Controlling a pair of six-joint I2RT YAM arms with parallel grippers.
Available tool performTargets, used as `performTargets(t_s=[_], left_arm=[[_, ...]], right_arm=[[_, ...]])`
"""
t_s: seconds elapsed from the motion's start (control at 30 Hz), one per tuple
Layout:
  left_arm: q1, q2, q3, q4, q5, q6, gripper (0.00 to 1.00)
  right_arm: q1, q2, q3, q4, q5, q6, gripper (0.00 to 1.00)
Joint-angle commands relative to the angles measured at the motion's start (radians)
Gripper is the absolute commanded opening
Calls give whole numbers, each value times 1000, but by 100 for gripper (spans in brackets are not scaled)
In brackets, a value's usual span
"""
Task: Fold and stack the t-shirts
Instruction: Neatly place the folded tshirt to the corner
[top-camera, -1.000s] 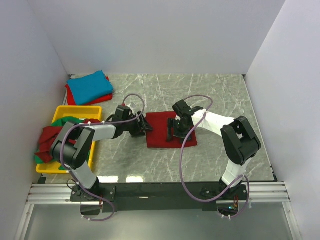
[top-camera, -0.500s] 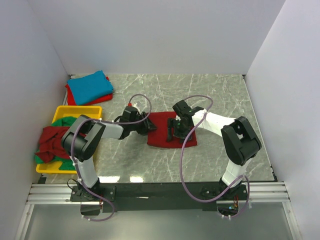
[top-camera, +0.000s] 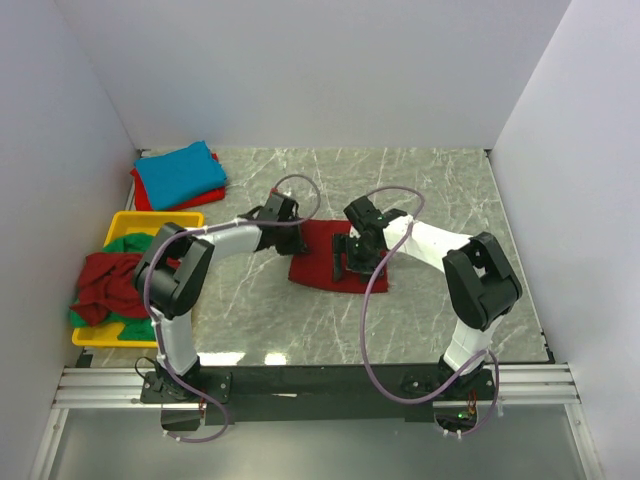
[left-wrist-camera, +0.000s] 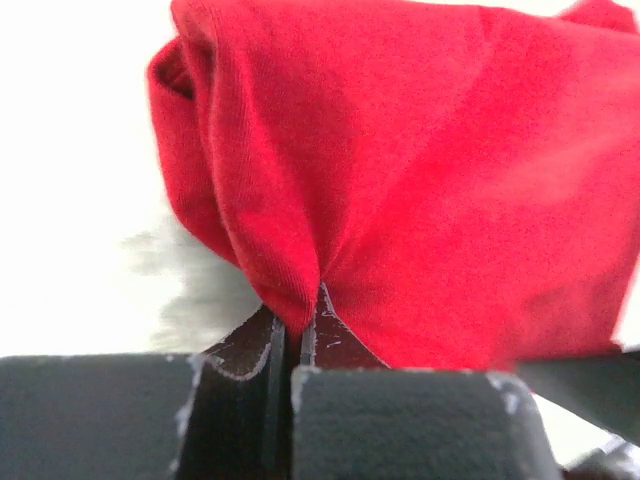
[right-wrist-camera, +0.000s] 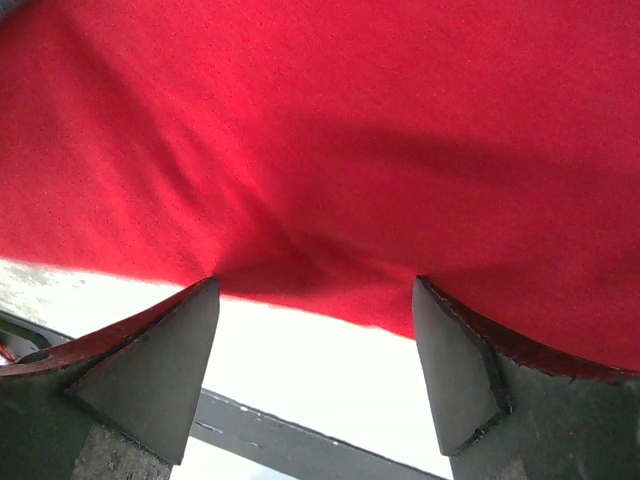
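A dark red t-shirt (top-camera: 325, 270) lies partly folded in the middle of the table. My left gripper (top-camera: 298, 232) is at its left edge. In the left wrist view that gripper (left-wrist-camera: 298, 325) is shut on a bunched fold of the red t-shirt (left-wrist-camera: 430, 170). My right gripper (top-camera: 355, 265) rests on the shirt's right half. In the right wrist view it (right-wrist-camera: 312, 300) stands open, both fingertips (right-wrist-camera: 190, 320) against the red t-shirt (right-wrist-camera: 330, 140) near its edge. A turquoise t-shirt (top-camera: 178, 172) lies folded on a red one (top-camera: 140, 192) at the back left.
A yellow tray (top-camera: 150, 220) stands at the left edge, holding crumpled green (top-camera: 130, 242) and dark red (top-camera: 105, 283) shirts that spill over its side. White walls close in the table on the left, back and right. The arms' base rail (top-camera: 320, 385) runs along the near edge.
My left gripper has swung right to the red shirt's left edge and shut on the cloth, bunching that edge. The right gripper has stayed open on the shirt.
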Motion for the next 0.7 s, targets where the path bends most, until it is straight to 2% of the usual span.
performTargets(t_s=[0.0, 0.23, 0.5, 0.67], left_arm=[[25, 32, 162, -347, -238, 191, 0], [57, 118, 464, -611, -383, 368, 0], [91, 219, 710, -769, -553, 428, 0], [138, 294, 882, -849, -660, 483, 0]], right_arm=[[4, -8, 67, -83, 39, -46, 85], [-6, -56, 142, -163, 58, -92, 85], [-94, -71, 206, -209, 32, -186, 85], [-138, -61, 249, -204, -19, -189, 85]])
